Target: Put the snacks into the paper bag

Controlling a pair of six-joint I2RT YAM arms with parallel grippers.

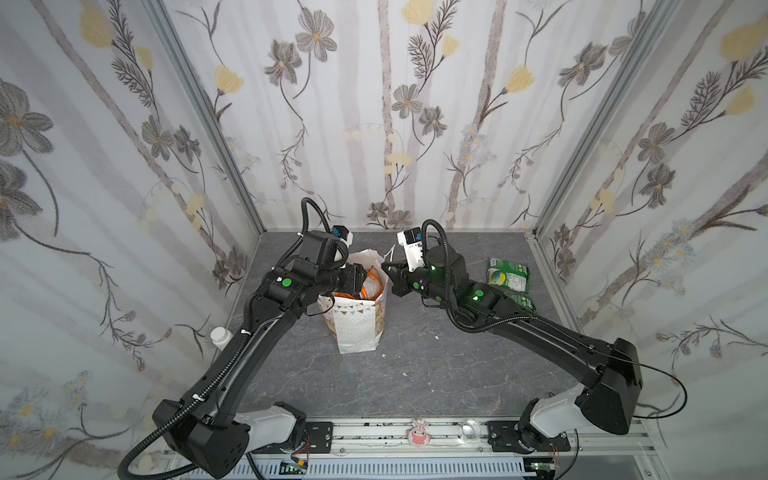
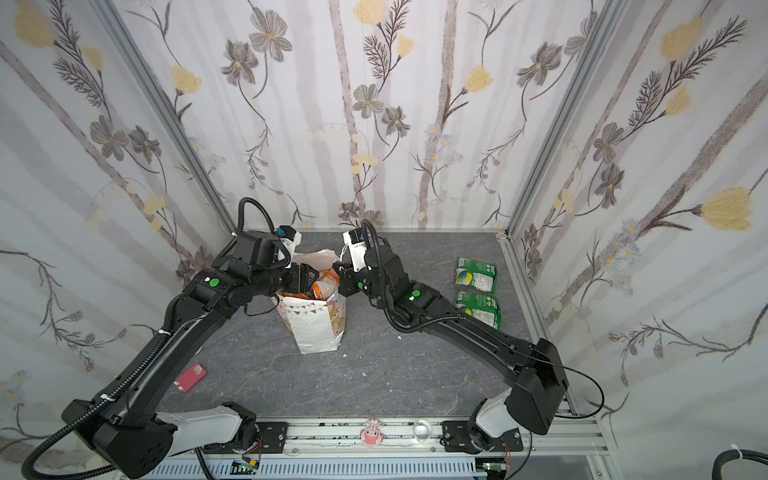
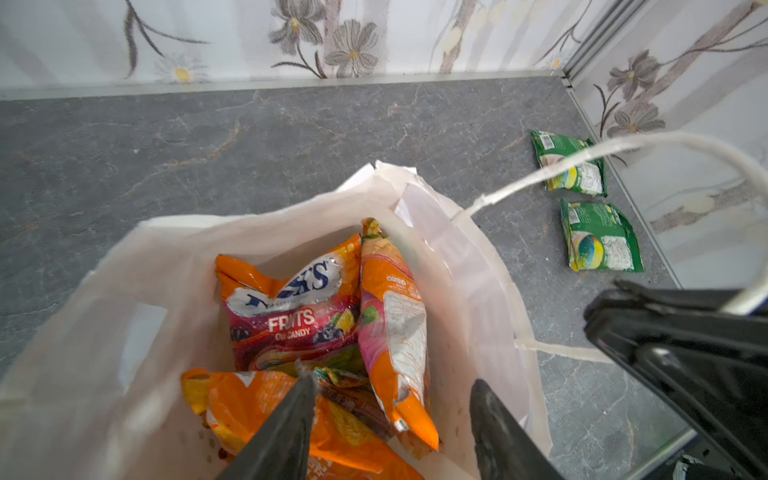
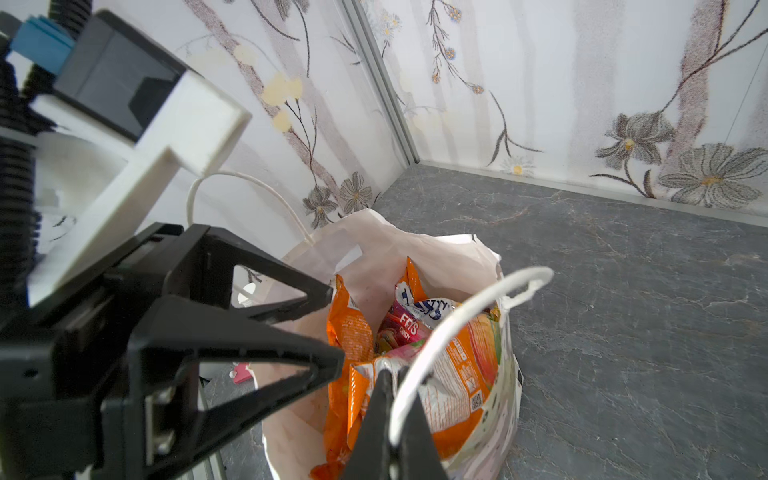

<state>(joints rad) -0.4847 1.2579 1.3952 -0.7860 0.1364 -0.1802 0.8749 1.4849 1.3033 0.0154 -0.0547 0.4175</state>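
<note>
Two glossy green packets (image 1: 508, 276) lie flat; right gripper (image 4: 388, 399) pinches the paper bag's (image 1: 359, 328) cord handle (image 4: 457, 316) (left gripper (image 3: 392, 382) apart).

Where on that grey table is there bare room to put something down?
The widest bare stretch lies in front of the paper bag, between the two arms. Another runs behind the bag along the back wall. It is crowded at the bag's mouth, where both pincers meet, and at the right wall, where two green packets lie.
</note>
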